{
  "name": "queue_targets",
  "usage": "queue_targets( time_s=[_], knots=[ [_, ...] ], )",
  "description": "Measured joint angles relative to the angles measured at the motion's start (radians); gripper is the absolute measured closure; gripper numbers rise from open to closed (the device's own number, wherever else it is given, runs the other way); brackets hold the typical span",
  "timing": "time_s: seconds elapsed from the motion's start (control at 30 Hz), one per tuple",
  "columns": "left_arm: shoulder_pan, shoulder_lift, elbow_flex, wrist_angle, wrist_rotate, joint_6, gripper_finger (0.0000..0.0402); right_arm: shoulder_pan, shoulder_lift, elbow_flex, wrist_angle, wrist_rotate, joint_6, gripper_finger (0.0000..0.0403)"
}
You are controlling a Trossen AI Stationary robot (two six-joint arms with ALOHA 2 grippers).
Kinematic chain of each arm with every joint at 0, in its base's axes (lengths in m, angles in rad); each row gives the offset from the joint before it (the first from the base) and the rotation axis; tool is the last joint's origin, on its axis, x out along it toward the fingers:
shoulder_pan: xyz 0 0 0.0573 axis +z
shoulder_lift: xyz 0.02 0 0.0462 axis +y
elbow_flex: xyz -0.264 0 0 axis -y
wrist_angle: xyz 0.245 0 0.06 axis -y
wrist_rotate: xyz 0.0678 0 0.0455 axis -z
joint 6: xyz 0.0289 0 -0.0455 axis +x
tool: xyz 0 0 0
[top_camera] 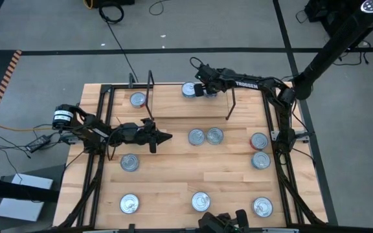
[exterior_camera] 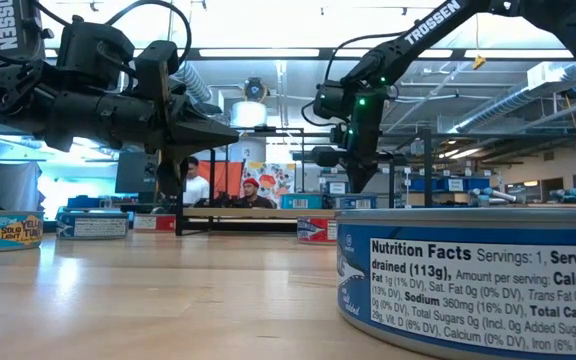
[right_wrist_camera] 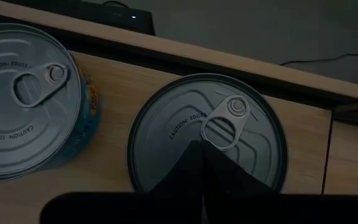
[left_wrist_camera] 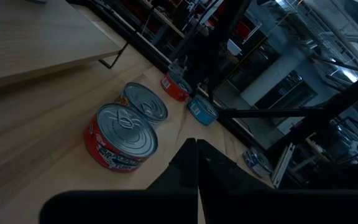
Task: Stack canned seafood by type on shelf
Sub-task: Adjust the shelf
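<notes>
Here the right pincer (top_camera: 193, 89) hangs closed and empty over a tin (top_camera: 188, 89) on the shelf (top_camera: 186, 103) along the worktop's (top_camera: 173, 188) far edge; another tin (top_camera: 138, 99) lies just left of that one. The left pincer (top_camera: 167, 136), closed and empty, hovers near the worktop's left side, pointing at two touching tins (top_camera: 206, 136) mid-worktop.

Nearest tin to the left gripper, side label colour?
Red label on that tin; left wrist view shows it best.
</notes>
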Motion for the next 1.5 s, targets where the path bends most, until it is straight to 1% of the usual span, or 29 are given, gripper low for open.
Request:
queue_targets(
  time_s=[0.5, 0.77, 1.1, 1.33, 1.43, 1.5],
  knots=[
    [0.000, 0.000, 0.000, 0.000, 0.000, 0.000, 0.0401, -0.003, -0.001, -0.001, -0.004, -0.001, 0.011, 0.0396],
    [0.000, 0.000, 0.000, 0.000, 0.000, 0.000, 0.0401, 0.000, 0.006, 0.038, -0.004, -0.003, 0.010, 0.0396],
    [0.000, 0.000, 0.000, 0.000, 0.000, 0.000, 0.0401, 0.011, 0.005, 0.047, 0.017, 0.006, -0.003, 0.0397],
    [0.000, 0.000, 0.000, 0.000, 0.001, 0.000, 0.0401, 0.045, 0.002, 0.049, 0.173, -0.069, -0.091, 0.0398],
    [0.000, 0.000, 0.000, 0.000, 0.001, 0.000, 0.0401, 0.066, 0.002, 0.049, 0.267, -0.125, -0.178, 0.0398],
    [0.000, 0.000, 0.000, 0.000, 0.001, 0.000, 0.0401, 0.077, 0.002, 0.050, 0.319, -0.145, -0.221, 0.0398]
  ],
)
